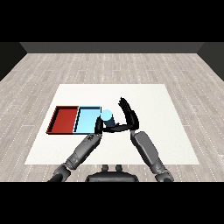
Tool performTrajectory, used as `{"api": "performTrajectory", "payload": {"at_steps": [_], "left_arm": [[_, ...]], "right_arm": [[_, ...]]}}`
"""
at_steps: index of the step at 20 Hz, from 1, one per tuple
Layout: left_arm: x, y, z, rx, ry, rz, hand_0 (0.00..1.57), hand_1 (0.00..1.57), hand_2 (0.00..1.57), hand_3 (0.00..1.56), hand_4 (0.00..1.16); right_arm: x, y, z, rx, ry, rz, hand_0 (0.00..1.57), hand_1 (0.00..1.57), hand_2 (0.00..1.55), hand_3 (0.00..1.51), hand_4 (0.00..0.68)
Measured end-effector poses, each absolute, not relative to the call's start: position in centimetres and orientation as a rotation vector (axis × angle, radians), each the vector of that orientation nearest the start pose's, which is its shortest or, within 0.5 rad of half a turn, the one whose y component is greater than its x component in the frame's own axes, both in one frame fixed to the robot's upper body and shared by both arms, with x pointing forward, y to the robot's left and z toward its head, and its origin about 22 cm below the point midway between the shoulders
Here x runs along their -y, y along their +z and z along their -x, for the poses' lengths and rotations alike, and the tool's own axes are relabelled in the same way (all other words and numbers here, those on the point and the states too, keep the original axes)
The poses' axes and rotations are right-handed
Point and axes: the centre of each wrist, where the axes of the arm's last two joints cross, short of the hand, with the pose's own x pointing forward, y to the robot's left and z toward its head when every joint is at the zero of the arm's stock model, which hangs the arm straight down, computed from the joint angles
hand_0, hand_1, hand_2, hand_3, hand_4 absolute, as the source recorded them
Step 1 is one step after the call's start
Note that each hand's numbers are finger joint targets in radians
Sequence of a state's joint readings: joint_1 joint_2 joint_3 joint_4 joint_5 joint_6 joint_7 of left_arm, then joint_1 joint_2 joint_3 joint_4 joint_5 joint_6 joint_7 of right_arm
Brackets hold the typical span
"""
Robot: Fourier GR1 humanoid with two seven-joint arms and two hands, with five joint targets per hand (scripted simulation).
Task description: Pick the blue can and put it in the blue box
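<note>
The blue can (106,116) stands upright at the right edge of the light blue tray (86,121). My left hand (99,127) is against the can's near side, its fingers curled round the lower part of it. Whether the can rests on the table or is lifted, I cannot tell. My right hand (129,114) is just right of the can, its thumb reaching across to the can's near side, with its fingers straight and pointing away from me. The red tray (64,119) lies to the left of the blue one, touching it.
The white table (153,105) reaches well beyond both trays to the right and back. Both forearms come in from the near edge and meet close to the can.
</note>
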State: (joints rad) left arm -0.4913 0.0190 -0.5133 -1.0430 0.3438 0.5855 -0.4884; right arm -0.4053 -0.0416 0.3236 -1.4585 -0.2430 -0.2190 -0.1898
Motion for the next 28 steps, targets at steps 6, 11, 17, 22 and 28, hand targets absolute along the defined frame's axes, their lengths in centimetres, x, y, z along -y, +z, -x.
{"api": "performTrajectory", "payload": {"at_steps": [6, 11, 17, 22, 28], "left_arm": [[-11.2, -1.3, -32.2, 1.890, -0.060, -0.085, 1.57, 1.57, 1.56, 1.47, 1.15], [-15.2, -0.3, -34.8, 1.848, -0.045, -0.248, 1.53, 1.53, 1.55, 1.48, 1.13], [-21.0, -0.4, -37.0, 1.694, -0.066, -0.436, 1.57, 1.57, 1.55, 1.47, 1.07], [-23.2, -2.2, -38.1, 1.552, -0.120, -0.516, 1.57, 1.57, 1.56, 1.49, 1.05], [-23.5, -3.9, -38.7, 1.383, -0.201, -0.571, 1.57, 1.57, 1.57, 1.47, 0.98]], "right_arm": [[15.4, 8.1, -28.7, 1.983, 0.063, -0.354, 0.00, 0.00, 0.00, 0.00, 0.000], [18.7, 8.5, -27.3, 2.037, -0.008, -0.302, 0.00, 0.00, 0.00, 0.00, 0.000], [21.2, 8.1, -26.5, 2.043, -0.067, -0.258, 0.00, 0.00, 0.00, 0.00, 0.000], [21.7, 7.4, -26.9, 2.037, -0.105, -0.273, 0.00, 0.00, 0.00, 0.00, 0.000], [22.0, 6.3, -27.7, 2.006, -0.135, -0.278, 0.00, 0.00, 0.00, 0.00, 0.000]]}}
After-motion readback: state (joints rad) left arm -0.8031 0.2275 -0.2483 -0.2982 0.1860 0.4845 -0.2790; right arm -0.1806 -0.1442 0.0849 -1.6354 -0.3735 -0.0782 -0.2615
